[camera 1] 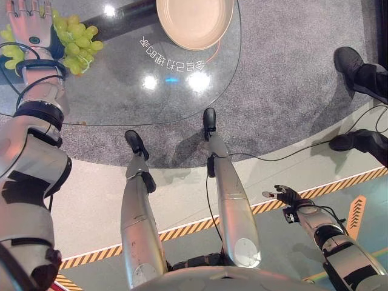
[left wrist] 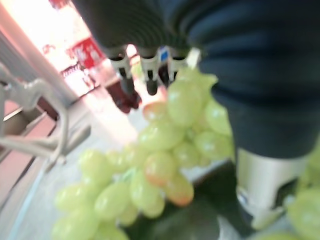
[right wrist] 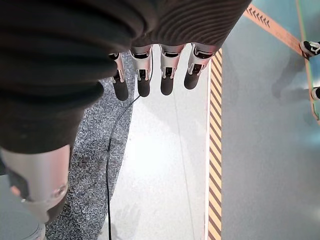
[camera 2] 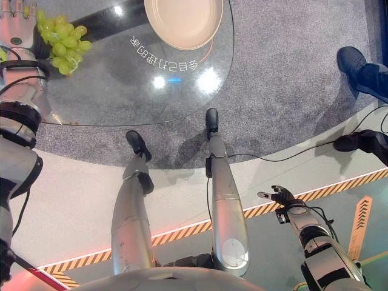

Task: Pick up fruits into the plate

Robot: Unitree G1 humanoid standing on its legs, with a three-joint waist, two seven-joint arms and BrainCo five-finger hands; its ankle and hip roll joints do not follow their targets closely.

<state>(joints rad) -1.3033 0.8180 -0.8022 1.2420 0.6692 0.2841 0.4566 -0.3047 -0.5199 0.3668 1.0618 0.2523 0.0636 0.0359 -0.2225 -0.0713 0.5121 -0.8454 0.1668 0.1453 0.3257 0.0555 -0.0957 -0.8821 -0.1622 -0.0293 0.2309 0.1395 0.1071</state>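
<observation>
The left hand (camera 1: 30, 27) lies over the grapes (camera 1: 76, 39) on the counter (camera 1: 121, 91), probably closing on them for the plate (camera 1: 194, 21); the right hand (camera 1: 284, 195) hangs relaxed and empty.

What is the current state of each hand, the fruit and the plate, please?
Left hand: over the grapes on the glass table, fingers straight, open.
Right hand: low at the robot's side, open, holding nothing.
Grapes: lying on the table, not in the plate.
Plate: upright, empty.
</observation>
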